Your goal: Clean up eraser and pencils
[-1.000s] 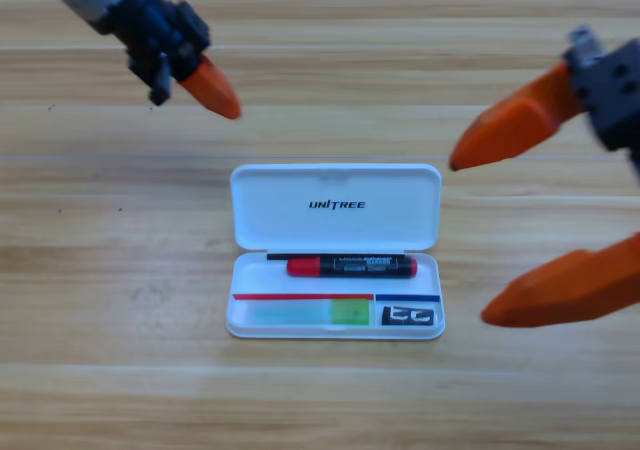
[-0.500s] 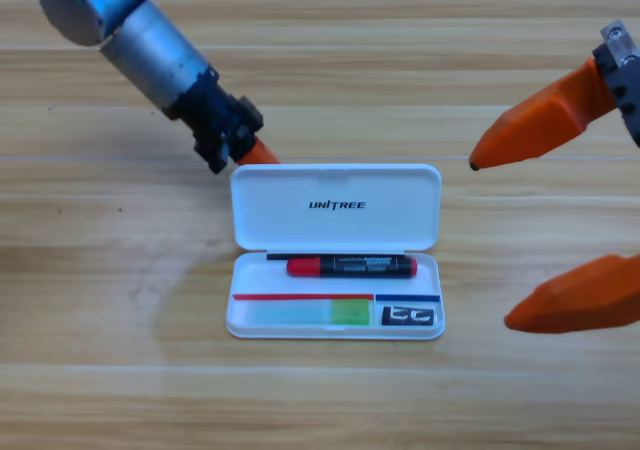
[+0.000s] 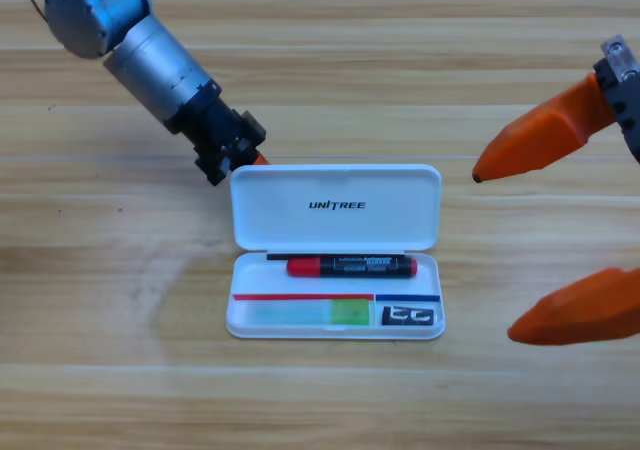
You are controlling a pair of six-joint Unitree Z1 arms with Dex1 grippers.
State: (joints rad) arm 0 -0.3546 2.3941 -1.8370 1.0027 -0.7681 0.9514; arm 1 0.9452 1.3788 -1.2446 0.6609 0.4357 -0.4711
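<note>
Lying packed below the left gripper (image 3: 252,160), whose opening I cannot tell, red-capped black marker (image 3: 352,266), pale-green flat bar (image 3: 310,313) and small dark eraser (image 3: 408,316) fill the white plastic case (image 3: 335,205), lid unclosed.

My left claw (image 3: 258,159) crowds open case (image 3: 335,250) lid's far-left corner. My right claw (image 3: 520,245) spread wide near bench (image 3: 120,370) right edge, apart from case. Near edge and left side of bench free for passing.

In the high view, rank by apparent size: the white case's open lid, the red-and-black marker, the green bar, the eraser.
1. Lid of the white case, by far the largest.
2. Red-and-black marker and green bar: near equal in length, too close to rank.
3. Eraser, smallest.
</note>
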